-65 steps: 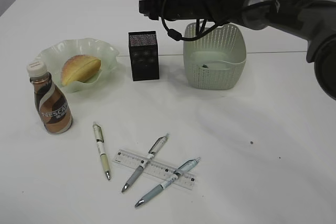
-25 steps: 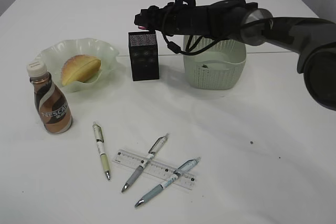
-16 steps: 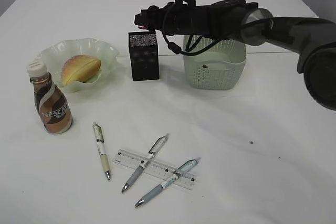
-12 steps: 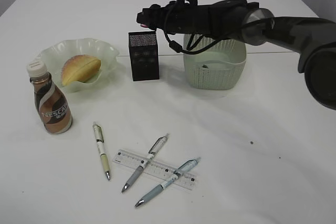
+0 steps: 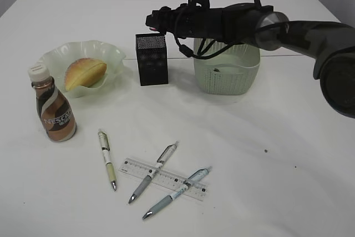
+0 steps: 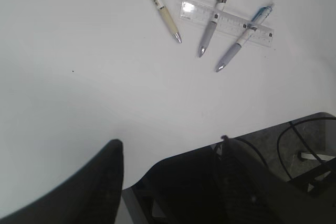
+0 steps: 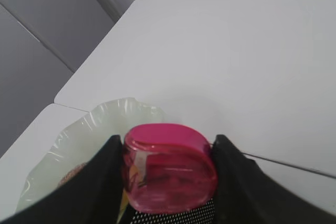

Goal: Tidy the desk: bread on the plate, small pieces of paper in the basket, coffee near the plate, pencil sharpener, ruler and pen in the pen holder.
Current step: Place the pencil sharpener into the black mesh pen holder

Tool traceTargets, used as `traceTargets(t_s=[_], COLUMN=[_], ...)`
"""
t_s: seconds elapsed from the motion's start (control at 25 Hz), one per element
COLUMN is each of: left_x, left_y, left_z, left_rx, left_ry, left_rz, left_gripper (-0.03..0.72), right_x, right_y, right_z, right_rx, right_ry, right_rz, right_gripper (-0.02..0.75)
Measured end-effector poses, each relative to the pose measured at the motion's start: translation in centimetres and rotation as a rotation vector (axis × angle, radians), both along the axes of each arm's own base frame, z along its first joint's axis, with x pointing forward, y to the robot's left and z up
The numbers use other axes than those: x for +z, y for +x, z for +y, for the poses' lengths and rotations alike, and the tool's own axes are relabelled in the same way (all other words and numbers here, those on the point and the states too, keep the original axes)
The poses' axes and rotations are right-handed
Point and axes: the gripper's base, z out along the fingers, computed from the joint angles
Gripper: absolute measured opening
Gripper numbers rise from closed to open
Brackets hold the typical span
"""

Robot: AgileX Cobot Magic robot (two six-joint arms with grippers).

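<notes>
currently the right tool (image 7: 167,182) grips the pink pencil sharpener (image 7: 169,167) between its fingers, just above the pen holder (image 5: 151,59). a clean drop calls for centring over the opening before release. the left tool (image 6: 170,169) stands open, empty, above the desk (image 6: 79,77).

You see the golden oval bread (image 5: 85,73) lying in the pale green ruffled glass plate (image 5: 111,54), the brown Nescafe coffee bottle (image 5: 52,110) upright just beside it, and a pink translucent pencil sharpener (image 7: 168,167) held above the black square pen holder (image 5: 151,59).
</notes>
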Motion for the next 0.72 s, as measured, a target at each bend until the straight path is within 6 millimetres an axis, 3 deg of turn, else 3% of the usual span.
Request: traceTargets(t_s=[0.72], left_x=[0.02], left_y=[-0.01], left_z=[-0.06], left_rx=[0.0], left_ry=[-0.007], left_rz=[0.001], left_gripper=[0.433], right_x=[0.22], right_y=[0.08], right_z=[-0.22], right_rx=[0.012], right_ry=[-0.005], right_rz=[-0.015], right_gripper=[0.396])
